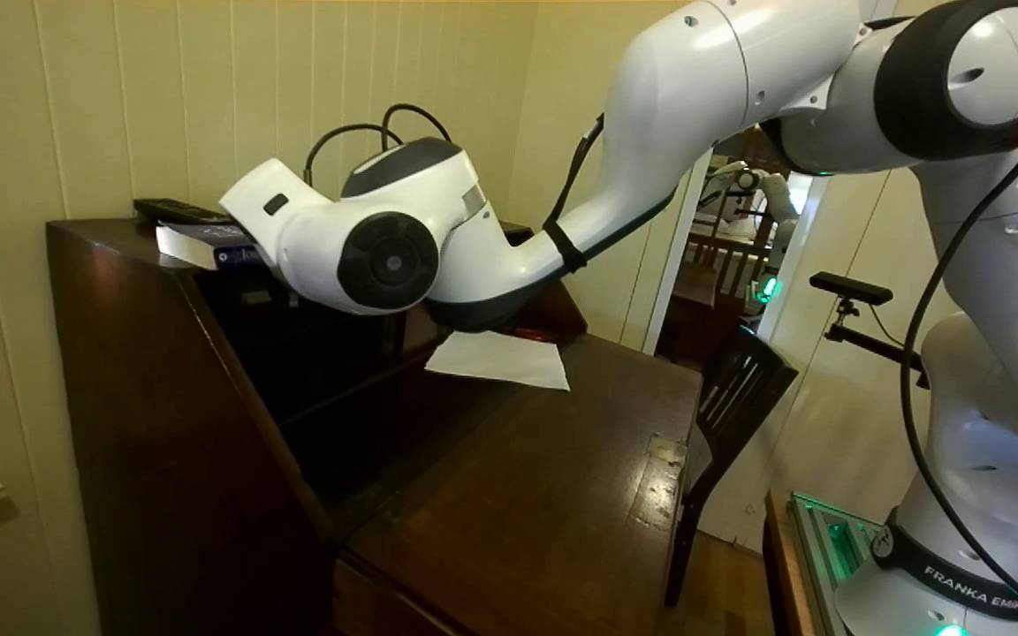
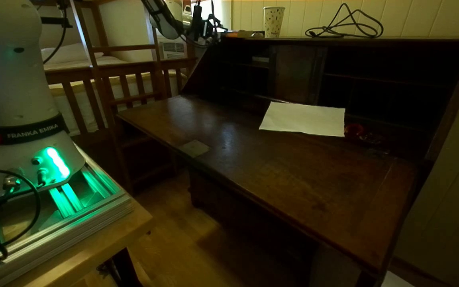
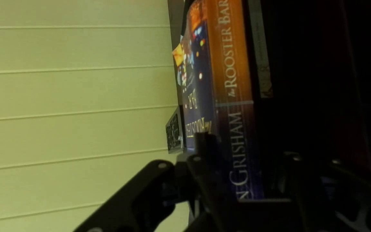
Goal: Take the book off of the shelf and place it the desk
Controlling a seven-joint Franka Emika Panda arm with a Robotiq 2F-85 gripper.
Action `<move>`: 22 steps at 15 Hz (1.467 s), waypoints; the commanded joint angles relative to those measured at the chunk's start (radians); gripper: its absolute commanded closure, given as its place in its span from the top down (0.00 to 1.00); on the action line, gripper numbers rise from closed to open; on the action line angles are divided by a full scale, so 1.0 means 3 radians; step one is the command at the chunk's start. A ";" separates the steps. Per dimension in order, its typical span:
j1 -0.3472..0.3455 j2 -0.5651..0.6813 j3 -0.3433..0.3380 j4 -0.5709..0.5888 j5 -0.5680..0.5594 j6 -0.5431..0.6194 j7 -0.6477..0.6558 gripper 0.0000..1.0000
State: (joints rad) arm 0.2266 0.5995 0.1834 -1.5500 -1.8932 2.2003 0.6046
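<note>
In an exterior view I find the book (image 1: 204, 246) lying flat on the shelf (image 1: 102, 231), at the front edge near its end, pale page edges toward the camera; a black object (image 1: 178, 212) lies just behind it; my wrist (image 1: 319, 243) covers the book's far part; on the desk (image 1: 518, 495), well apart from the book, lies a white paper sheet (image 1: 500, 360); in an exterior view I note the sheet at the rear of the desk near the compartments (image 2: 385, 85), a red item (image 2: 354, 130) just beside it; on the shelf a paper cup (image 2: 273, 22) stands upright and a black cable (image 2: 343, 30) lies looped; in the wrist view the book's spine reads Rooster Bar and Grisham, orange giving way to dark purple; my gripper (image 3: 246, 149) is astride its near end, the fingers (image 3: 201, 145) apart, one over the cover, one beyond the spine's lower edge across a dark gap; the light there is poor, and whether the finger over the cover touches it I cannot fairly say.
</note>
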 commanded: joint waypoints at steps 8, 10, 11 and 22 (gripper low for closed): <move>-0.0008 -0.0427 0.0040 -0.0530 0.0360 -0.0029 -0.0198 0.08; -0.0023 -0.0676 0.0074 -0.0880 0.0382 0.0097 -0.0187 0.08; -0.0035 -0.0801 0.0092 -0.1029 0.0400 0.0125 -0.0168 0.08; -0.0233 -0.2310 -0.0040 -0.2340 0.0929 0.0276 -0.0110 0.08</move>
State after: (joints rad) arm 0.1670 0.0234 0.1872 -2.1379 -1.6536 2.2897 0.6056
